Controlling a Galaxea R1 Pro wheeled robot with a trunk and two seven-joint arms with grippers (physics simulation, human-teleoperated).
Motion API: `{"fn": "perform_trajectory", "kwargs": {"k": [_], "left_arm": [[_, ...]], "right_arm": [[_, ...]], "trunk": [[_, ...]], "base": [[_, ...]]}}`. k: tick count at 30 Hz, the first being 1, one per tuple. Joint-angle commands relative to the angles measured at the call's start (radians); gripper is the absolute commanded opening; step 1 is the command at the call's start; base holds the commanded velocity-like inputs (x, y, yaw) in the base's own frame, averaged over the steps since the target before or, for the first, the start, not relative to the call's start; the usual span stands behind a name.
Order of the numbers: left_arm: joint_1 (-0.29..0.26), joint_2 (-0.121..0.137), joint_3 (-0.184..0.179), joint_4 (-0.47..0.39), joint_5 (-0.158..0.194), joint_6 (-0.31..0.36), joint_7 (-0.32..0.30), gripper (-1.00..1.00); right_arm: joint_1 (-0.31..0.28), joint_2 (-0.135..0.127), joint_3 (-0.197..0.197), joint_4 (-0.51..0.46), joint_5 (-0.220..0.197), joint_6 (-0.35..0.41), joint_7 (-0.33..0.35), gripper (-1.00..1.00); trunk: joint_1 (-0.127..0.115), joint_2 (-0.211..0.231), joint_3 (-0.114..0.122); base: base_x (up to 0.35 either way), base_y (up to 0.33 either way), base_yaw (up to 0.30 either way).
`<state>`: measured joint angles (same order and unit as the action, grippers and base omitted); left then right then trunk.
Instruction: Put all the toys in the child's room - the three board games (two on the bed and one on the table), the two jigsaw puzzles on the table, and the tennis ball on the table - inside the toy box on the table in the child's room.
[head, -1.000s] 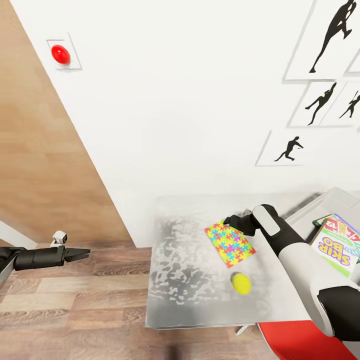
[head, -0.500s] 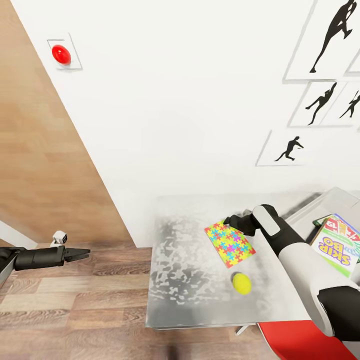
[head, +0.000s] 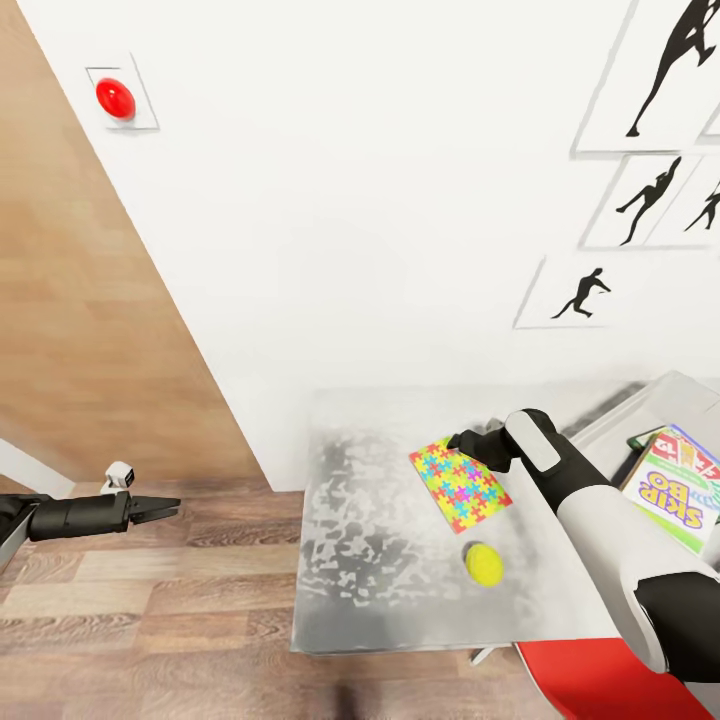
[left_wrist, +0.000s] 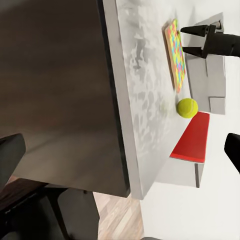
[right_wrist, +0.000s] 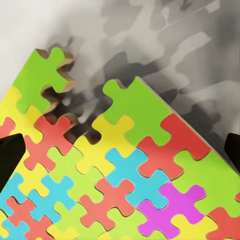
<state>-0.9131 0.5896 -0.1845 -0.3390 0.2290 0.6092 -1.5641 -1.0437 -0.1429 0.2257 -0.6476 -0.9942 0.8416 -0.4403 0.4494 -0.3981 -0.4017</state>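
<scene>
Right gripper (head: 455, 440): jaws spread, poised over the far corner of the jigsaw puzzle (head: 459, 484).
Jigsaw puzzle: flat on the table (head: 370, 520).
Tennis ball (head: 484, 565): just beside the puzzle.
Left gripper (head: 168, 506): fingers spread wide, over the floor.

The head view looks forward and steeply down over both arms onto the counter (head: 400, 540), the wood-plank floor (head: 150, 600) and the white wall (head: 350, 200) behind. The left wrist view looks from low beside the counter's dark side panel (left_wrist: 55, 90), well back, along the top towards the jigsaw puzzle (left_wrist: 176, 55), the tennis ball (left_wrist: 187, 107) and the right pincer (left_wrist: 197, 41). The right wrist view hangs very close above one corner of the jigsaw puzzle (right_wrist: 120, 175), facing down. All three share that puzzle; the head view also takes in the tennis ball (head: 484, 564) and the jigsaw puzzle (head: 459, 484).
</scene>
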Motion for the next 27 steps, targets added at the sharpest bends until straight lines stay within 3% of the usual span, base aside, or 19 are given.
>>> {"fn": "perform_trajectory", "kwargs": {"k": [1, 9, 27], "left_arm": [[-0.001, 0.001, -0.007, 0.000, 0.005, 0.011, -0.004, 1.00], [-0.001, 0.001, -0.007, 0.000, 0.005, 0.011, -0.004, 1.00], [-0.001, 0.001, -0.007, 0.000, 0.005, 0.012, -0.004, 1.00]], "right_arm": [[-0.001, -0.001, 0.006, -0.001, -0.011, 0.001, -0.009, 1.00], [-0.001, -0.001, 0.006, -0.001, -0.011, 0.001, -0.009, 1.00], [-0.001, -0.001, 0.006, -0.002, -0.011, 0.001, -0.009, 1.00]], "trunk": [[0.001, -0.002, -0.002], [0.001, -0.002, -0.002], [0.001, -0.002, -0.002]], "base": [[0.000, 0.000, 0.000], [-0.001, 0.026, 0.000], [-0.019, 0.205, 0.000]]}}
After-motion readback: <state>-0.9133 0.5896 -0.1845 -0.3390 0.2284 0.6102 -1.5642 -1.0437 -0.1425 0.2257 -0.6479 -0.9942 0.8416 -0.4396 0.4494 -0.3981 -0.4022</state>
